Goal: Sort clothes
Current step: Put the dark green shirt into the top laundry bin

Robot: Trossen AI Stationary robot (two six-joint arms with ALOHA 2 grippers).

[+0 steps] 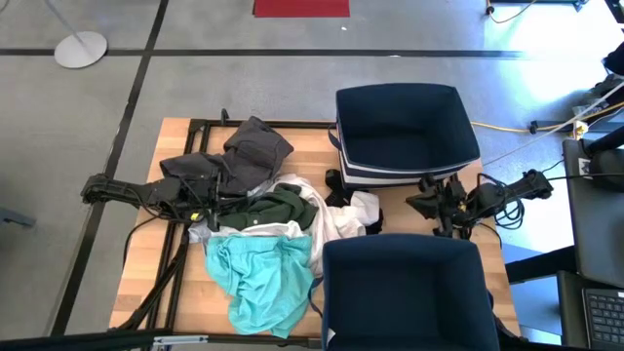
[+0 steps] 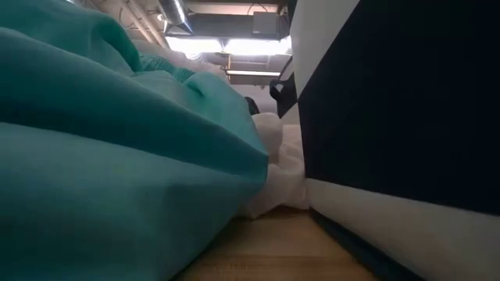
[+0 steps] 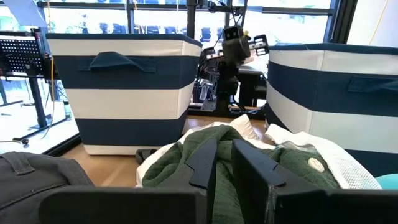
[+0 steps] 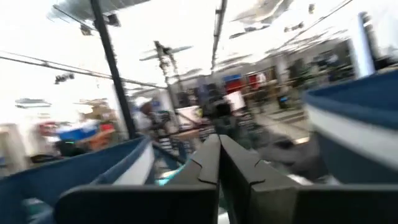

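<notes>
Turquoise garment [image 2: 117, 156] fills most of the low view, right up against the lens, and from above it [image 1: 261, 278] sprawls over the front of the bench [image 1: 146, 283], just left of the front navy bin [image 1: 409, 292]. Behind it in the pile comes the white garment [image 1: 327, 222], bunched up and touching that front bin's white band down low [image 2: 273, 187]. Dark green garment [image 1: 278, 205] sits on top of the white one in the middle of the heap.

Left claw [image 1: 203, 195] is down in the pile at its left edge; its wrist camera looks past the two fingers [image 3: 205, 163], which are nearly together and in front of the dark green garment [image 3: 180, 168], with nothing held. Dark grey garment [image 1: 255, 151] lies just beyond the left claw, toward the back of the bench, partly draped by the arm.

Right claw [image 1: 429, 202] hangs in the gap between the two bins on the right side, clenched tight with the fingers [image 4: 208, 163] pressed together and nothing in them. Back navy bin [image 1: 405, 132] stands at the far right of the bench, well behind the pile, with a bit of black fabric [image 1: 336, 185] at its foot.
</notes>
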